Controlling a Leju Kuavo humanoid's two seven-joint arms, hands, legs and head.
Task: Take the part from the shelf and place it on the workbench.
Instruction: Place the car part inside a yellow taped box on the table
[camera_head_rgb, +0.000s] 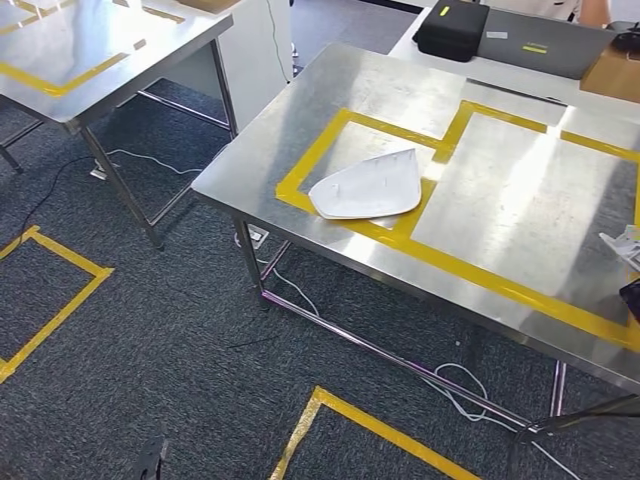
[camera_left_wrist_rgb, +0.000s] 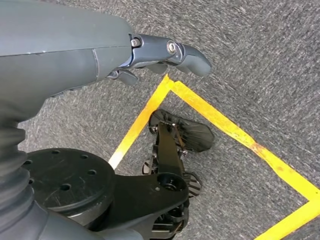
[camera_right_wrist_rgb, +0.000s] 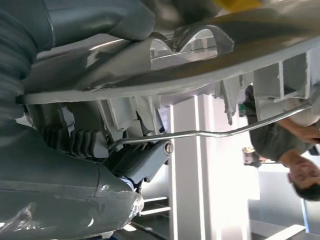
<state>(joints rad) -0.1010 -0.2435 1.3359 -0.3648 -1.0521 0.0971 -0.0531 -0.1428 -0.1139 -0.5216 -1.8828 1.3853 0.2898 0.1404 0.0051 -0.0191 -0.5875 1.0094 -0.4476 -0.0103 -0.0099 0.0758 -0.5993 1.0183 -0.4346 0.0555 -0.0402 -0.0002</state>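
My right hand (camera_right_wrist_rgb: 86, 150) grips a pale plastic part (camera_right_wrist_rgb: 196, 75) with ribs and a thin metal rod on its underside; its thumb and fingers clamp the part close to the wrist camera. In the head view a corner of this part (camera_head_rgb: 625, 245) pokes in at the right edge above the steel workbench (camera_head_rgb: 521, 210). Another white curved part (camera_head_rgb: 368, 186) lies flat on the workbench, inside a yellow-taped box at its near left. My left hand (camera_left_wrist_rgb: 158, 55) hangs over the carpet, fingers stretched out and holding nothing.
A second steel table (camera_head_rgb: 90, 50) stands to the left across a carpeted gap. Yellow tape boxes (camera_head_rgb: 53, 310) mark the floor, and cables run under the workbench. A black case (camera_head_rgb: 451, 28) and a cardboard box (camera_head_rgb: 613, 72) sit behind the workbench. A person (camera_right_wrist_rgb: 279, 135) stands beyond the part.
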